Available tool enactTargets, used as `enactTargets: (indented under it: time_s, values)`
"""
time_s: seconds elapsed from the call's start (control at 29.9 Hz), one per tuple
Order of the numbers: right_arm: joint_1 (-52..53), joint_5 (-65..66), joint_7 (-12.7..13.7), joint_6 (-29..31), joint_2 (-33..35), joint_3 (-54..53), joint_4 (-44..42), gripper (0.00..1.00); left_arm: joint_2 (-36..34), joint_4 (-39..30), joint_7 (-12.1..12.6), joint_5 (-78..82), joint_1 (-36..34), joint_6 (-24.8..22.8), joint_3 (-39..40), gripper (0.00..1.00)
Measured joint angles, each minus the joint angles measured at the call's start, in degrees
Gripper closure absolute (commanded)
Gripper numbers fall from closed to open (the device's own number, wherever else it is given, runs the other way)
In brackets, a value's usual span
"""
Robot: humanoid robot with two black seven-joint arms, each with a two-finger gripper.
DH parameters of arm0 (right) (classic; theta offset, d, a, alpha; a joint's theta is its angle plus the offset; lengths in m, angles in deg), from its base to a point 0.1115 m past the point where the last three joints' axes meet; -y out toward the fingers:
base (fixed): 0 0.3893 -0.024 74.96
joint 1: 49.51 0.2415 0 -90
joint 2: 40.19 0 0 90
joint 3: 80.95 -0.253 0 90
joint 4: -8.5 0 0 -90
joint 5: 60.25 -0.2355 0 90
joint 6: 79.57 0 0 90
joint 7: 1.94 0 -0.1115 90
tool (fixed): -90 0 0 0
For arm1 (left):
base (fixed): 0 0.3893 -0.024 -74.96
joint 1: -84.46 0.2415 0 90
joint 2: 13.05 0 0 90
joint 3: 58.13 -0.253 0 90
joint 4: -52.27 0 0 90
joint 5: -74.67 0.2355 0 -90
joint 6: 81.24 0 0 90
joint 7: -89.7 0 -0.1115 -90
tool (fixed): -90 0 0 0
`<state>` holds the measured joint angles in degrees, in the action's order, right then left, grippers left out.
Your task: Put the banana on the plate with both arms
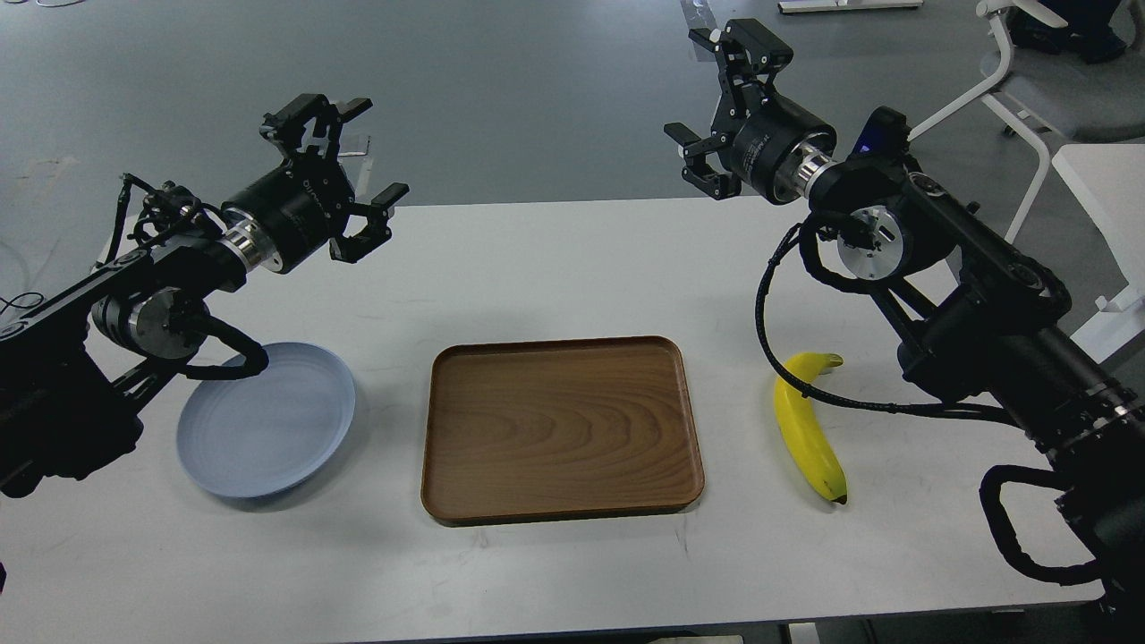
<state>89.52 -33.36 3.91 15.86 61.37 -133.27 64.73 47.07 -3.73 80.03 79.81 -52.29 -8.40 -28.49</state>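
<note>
The yellow banana (808,427) lies on the white table at the right, stem toward the back, dark tip toward the front. The pale blue-grey plate (266,419) sits at the left, empty. My left gripper (344,170) is open and empty, held high above the table behind the plate. My right gripper (716,107) is open and empty, raised over the table's back edge, well behind and above the banana. A black cable of the right arm loops just over the banana's stem end.
A rectangular brown wooden tray (562,427) lies in the middle of the table (572,259) between plate and banana. A white chair (1038,80) and another white table (1105,188) stand at the back right.
</note>
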Motion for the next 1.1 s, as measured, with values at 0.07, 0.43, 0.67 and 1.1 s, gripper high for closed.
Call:
enactTargets:
  time_s: [0.07, 0.43, 0.67, 1.1]
  values:
    - [-0.1, 0.0, 0.5, 0.0, -0.3, 0.1, -0.1, 0.0, 0.1, 0.0, 0.3, 0.0, 0.0, 0.0, 0.0, 0.02]
    - [-0.1, -0.1, 1.4, 0.2, -0.2, -0.6, -0.2, 0.0, -0.5, -0.7, 2.7, 0.0, 0.0, 1.4, 0.1, 0.02]
    - [-0.1, -0.2, 0.8, 0.2, -0.5, -0.7, 0.0, 0.0, -0.6, -1.0, 2.7, 0.0, 0.0, 1.5, 0.2, 0.02]
    - [-0.1, 0.0, 0.4, -0.1, -0.4, -1.5, 0.1, 0.0, -1.5, -3.3, 2.7, 0.0, 0.2, 3.0, 0.2, 0.02]
